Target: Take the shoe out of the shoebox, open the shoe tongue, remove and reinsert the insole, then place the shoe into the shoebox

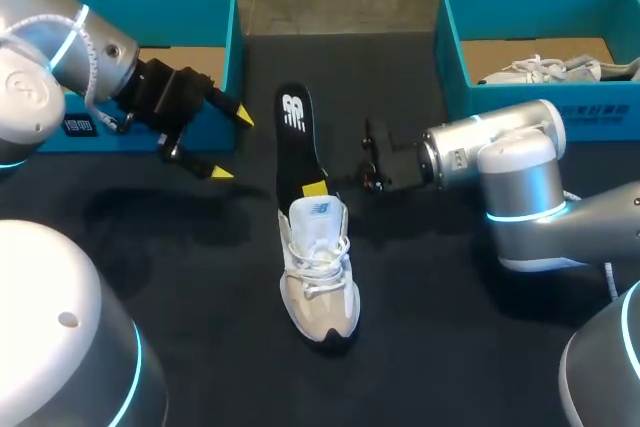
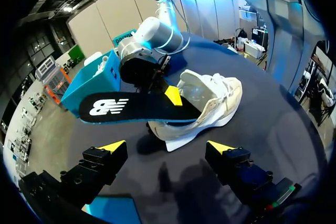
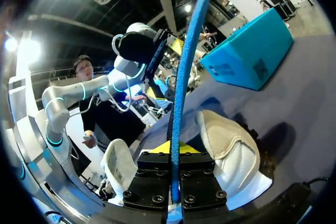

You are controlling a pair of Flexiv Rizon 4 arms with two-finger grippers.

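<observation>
Dark tabletop (image 1: 450, 347), status check. Nearest us the shoe (image 1: 318, 267) lies mid-table, out of any box, toe toward us, so step one is done. Its tongue looks pulled up and the mouth gapes in the left wrist view, so we'd call that done too.

Live step is the insole (image 1: 295, 137). One end sits in the shoe's mouth; the rest sticks out past the heel, lifted off the tabletop. Our right hand (image 1: 314, 188) pinches it on both faces just outside the collar. We can't tell whether it's coming out or going back in.

Our left hand (image 1: 232, 145) hangs spread and empty, well to the left of the insole, touching nothing, just in front of the left shoebox (image 1: 215, 7). That box looks empty. At the back, the right shoebox (image 1: 452, 57) holds another shoe (image 1: 545, 69).

We'd judge it roughly halfway. Left at minimum: seat the insole flat, then box the shoe.
</observation>
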